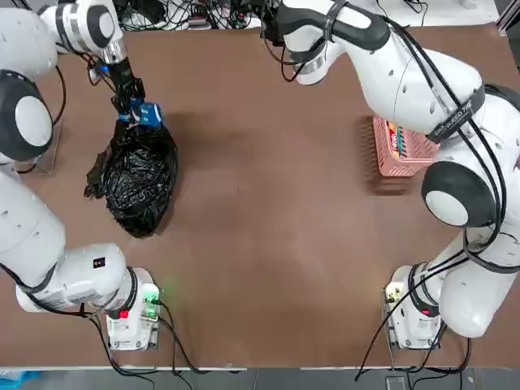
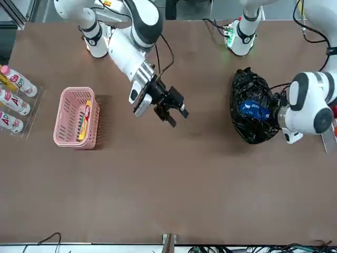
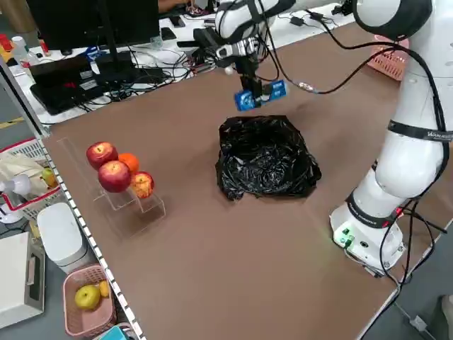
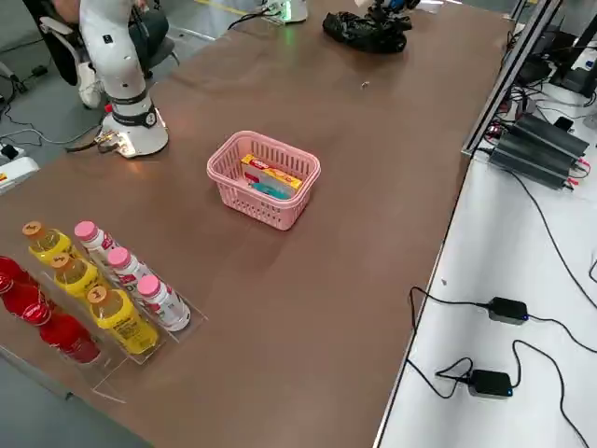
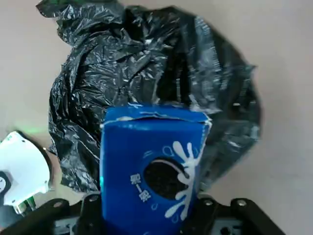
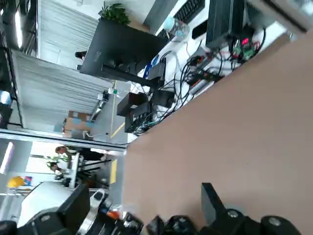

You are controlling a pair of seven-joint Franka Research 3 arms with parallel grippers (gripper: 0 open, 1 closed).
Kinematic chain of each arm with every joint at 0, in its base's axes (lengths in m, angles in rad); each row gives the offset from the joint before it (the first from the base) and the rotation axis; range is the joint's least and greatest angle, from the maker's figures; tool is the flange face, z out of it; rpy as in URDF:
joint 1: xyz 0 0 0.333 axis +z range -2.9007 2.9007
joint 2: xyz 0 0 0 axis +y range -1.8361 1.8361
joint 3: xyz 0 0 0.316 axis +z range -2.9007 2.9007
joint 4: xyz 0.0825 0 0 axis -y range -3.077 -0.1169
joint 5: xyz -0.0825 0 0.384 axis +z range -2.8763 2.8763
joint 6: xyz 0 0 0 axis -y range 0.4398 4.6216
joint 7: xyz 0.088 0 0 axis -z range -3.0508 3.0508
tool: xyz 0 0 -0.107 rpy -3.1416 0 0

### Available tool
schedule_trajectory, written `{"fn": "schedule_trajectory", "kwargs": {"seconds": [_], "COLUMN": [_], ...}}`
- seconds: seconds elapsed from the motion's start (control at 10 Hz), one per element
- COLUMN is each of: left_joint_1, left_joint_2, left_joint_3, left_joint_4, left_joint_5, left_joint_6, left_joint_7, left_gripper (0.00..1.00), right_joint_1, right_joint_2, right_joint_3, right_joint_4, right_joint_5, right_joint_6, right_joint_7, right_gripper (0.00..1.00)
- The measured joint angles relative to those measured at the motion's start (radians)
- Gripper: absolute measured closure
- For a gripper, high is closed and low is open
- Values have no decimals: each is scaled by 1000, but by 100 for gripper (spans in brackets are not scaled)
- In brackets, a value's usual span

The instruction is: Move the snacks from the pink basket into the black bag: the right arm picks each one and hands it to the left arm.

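Above the black bag (image 1: 138, 175), we see the left gripper (image 1: 134, 111) clamped on the blue snack (image 5: 151, 166); the right gripper (image 2: 171, 108) hangs spread, empty.

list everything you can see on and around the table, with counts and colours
blue snack packet: one, blue with white print, held above the black bag
black bag: one, glossy black, table's left side in the top view
pink basket: one, pink, table's right side
yellow packet: one, yellow and red, in the basket
teal packet: one, beside it
bottles: several, yellow, white and red, rack near the basket
fruit: four, red and orange, clear stand
left end effector: shut on the blue packet
right end effector: open, empty, mid-table
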Motion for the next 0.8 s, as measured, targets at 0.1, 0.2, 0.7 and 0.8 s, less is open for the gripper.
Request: {"fn": "schedule_trajectory", "kwargs": {"seconds": [0.1,0.2,0.7,0.8], "left_joint_1": [1,7,42,45], "left_joint_2": [-12,-17,-21,-23], "left_joint_3": [0,0,1,1], "left_joint_4": [-73,-134,-198,-192], "left_joint_5": [19,39,86,86], "left_joint_6": [61,129,232,236], "left_joint_7": [0,-1,-1,-1], "left_gripper": [53,53,51,37], "right_joint_1": [-17,-37,-181,-233], "right_joint_2": [1,1,-60,-99], "right_joint_3": [0,-1,-8,-10], "right_joint_4": [-10,-24,-97,-126], "right_joint_5": [-10,-39,-336,-404], "right_joint_6": [-2,-12,-222,-304], "right_joint_7": [-67,-106,-126,-129], "right_gripper": [0,0,0,0]}}
